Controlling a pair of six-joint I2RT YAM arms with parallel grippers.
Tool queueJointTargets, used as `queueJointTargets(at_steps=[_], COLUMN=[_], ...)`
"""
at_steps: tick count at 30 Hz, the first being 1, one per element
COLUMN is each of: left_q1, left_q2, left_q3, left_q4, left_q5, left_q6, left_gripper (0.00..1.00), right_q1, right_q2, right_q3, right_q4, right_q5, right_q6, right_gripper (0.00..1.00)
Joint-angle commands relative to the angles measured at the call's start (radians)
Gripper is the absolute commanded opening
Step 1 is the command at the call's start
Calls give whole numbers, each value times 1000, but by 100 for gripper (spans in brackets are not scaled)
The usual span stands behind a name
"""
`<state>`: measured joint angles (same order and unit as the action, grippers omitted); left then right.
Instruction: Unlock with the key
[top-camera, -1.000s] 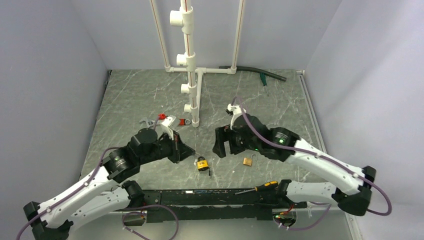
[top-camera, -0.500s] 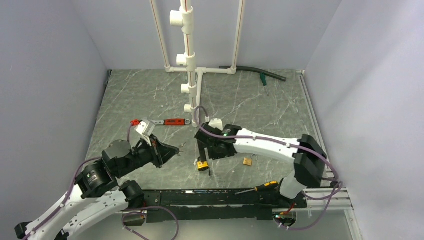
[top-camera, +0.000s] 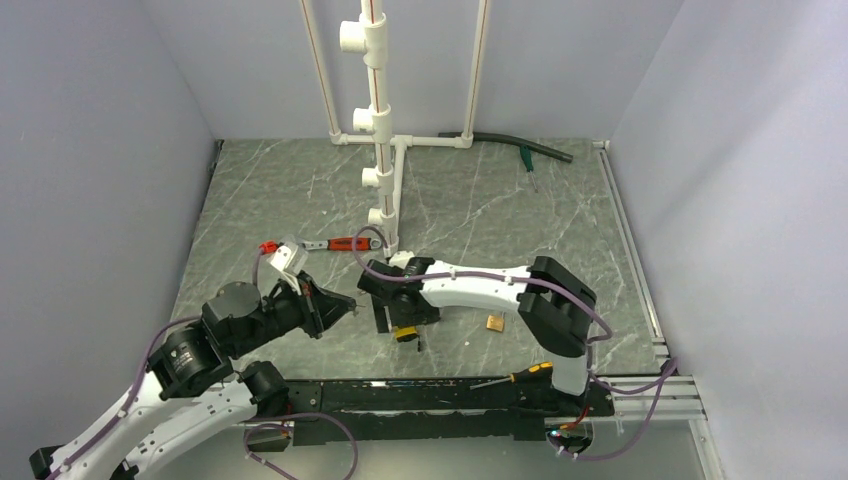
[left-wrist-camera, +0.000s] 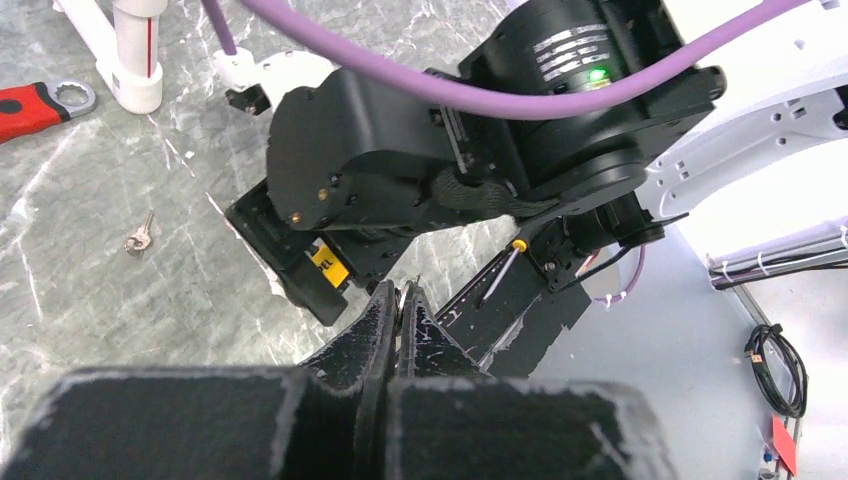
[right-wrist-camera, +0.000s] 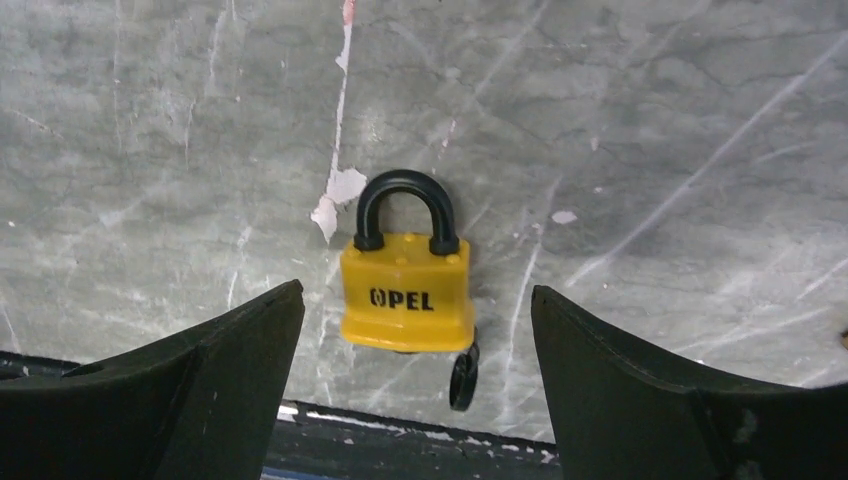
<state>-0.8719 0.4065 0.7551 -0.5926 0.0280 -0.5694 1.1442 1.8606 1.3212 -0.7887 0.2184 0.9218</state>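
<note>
Yellow padlock (top-camera: 405, 333) lies flat on the grey marbled table (top-camera: 280, 200) toward the near edge, its black shackle closed. The right gripper (right-wrist-camera: 417, 290) has come down within the last second and now hangs straight over it; its fingers are spread wide with the lock between them, seemingly untouched. The left gripper (left-wrist-camera: 401, 300), lately beside the lock, has drawn back slightly to the left; its fingers are pressed together on a key. Another key (left-wrist-camera: 138, 238) lies loose on the table, left of the right gripper and near the foot of the white pipe stand (left-wrist-camera: 135, 60). By my judgement the right arm is set to steady the lock; the key still wants putting in, so unlocking has not begun.
</note>
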Motion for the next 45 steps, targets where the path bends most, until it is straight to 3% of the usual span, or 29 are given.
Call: queueJointTargets(at_steps=[1, 12, 15, 17, 23, 30, 35, 45], left_q1=[-3, -3, -3, -3, -3, -3, -3, -4], left_q2=[-12, -7, -9, -10, 3, 40, 75, 138], left_q3=[4, -10, -12, -13, -10, 15, 18, -41], left_q4=[15, 24, 22, 21, 15, 15, 61, 393], left_q5=[-13, -5, -10, -15, -21, -25, -25, 66], left_q6=[-1, -6, -6, -9, -10, -5, -10, 3], left_gripper=[0, 0, 0, 0, 0, 0, 0, 0], right_q1=[5, 5, 6, 6, 5, -50, -71, -115], right_q2=[37, 118, 127, 130, 102, -75, -258, -635], right_q3=[65, 59, 61, 59, 54, -5, -11, -36], right_q4=[-11, -38, -38, -32, -33, -7, -40, 9], right_q5=[15, 25, 15, 3, 6, 63, 207, 439], right_q6=[19, -4, -14, -19, -16, 55, 172, 392], right_gripper=[84, 71, 58, 37, 0, 0, 0, 0])
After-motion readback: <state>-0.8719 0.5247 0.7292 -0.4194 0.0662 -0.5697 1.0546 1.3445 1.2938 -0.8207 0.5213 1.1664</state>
